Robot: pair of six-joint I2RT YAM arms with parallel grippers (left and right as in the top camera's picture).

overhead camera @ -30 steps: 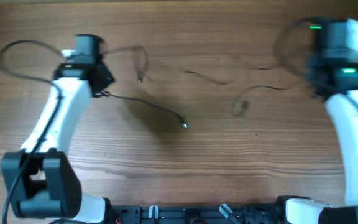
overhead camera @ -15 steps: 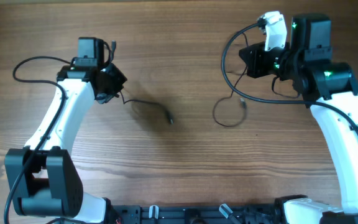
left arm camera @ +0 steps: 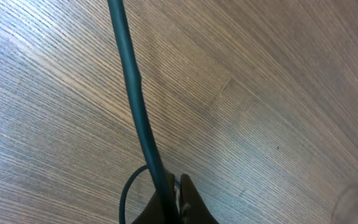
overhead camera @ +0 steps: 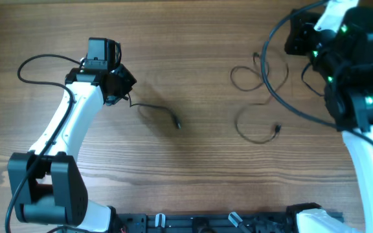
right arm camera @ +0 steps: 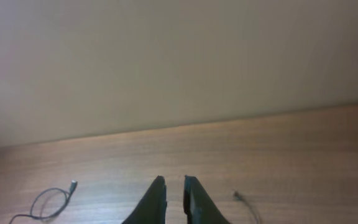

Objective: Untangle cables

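Observation:
One thin black cable (overhead camera: 157,111) lies on the wooden table, running from my left gripper (overhead camera: 124,97) to a small plug at its right end. In the left wrist view my left gripper (left arm camera: 174,182) is shut on this cable (left arm camera: 132,93), which stretches away from the jaws. Two more thin cable loops (overhead camera: 256,127) (overhead camera: 243,76) lie loose at the right. My right gripper (overhead camera: 296,37) is raised above them. In the right wrist view its jaws (right arm camera: 174,180) stand a narrow gap apart with nothing between them, and cable ends (right arm camera: 47,200) (right arm camera: 241,200) lie below.
The right arm's thick black cable (overhead camera: 278,90) hangs in a wide arc over the loose loops. The left arm's thick cable (overhead camera: 41,61) loops at the far left. The table's far edge meets a plain wall (right arm camera: 179,62).
My right arm has swung up and toward the table's far edge. The loose loops have shifted right and now lie spread on the table. My left gripper has stayed put, holding its cable.

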